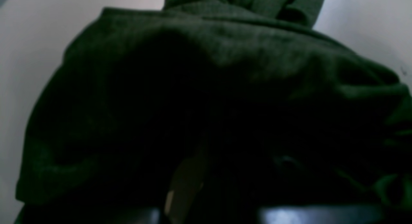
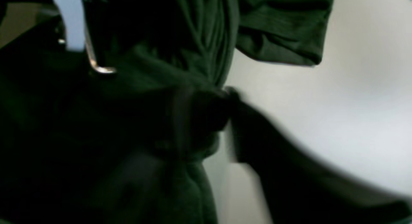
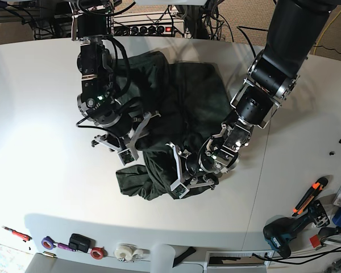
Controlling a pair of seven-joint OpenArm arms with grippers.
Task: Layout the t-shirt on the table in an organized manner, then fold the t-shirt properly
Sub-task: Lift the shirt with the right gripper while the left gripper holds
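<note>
my left claw [image 3: 184, 170] pinches the soft, limp t-shirt [image 3: 176, 108], bunched on the table [image 3: 40, 114]; my right claw's [image 3: 128, 145] state is unclear. best grabbed at hems.

T-shirt [image 3: 187, 108] was soft matt knit cloth, dark green, fine ribbed weave showing up close (esp. in left wrist view), creased & bunched. Table [image 3: 40, 102] looked smooth white w/ a faint sheen, prob. laminate or plastic. Left gripper [image 3: 184, 170] & right gripper [image 3: 125, 142] had pale matt fingers; arm housings black, semi-gloss
</note>
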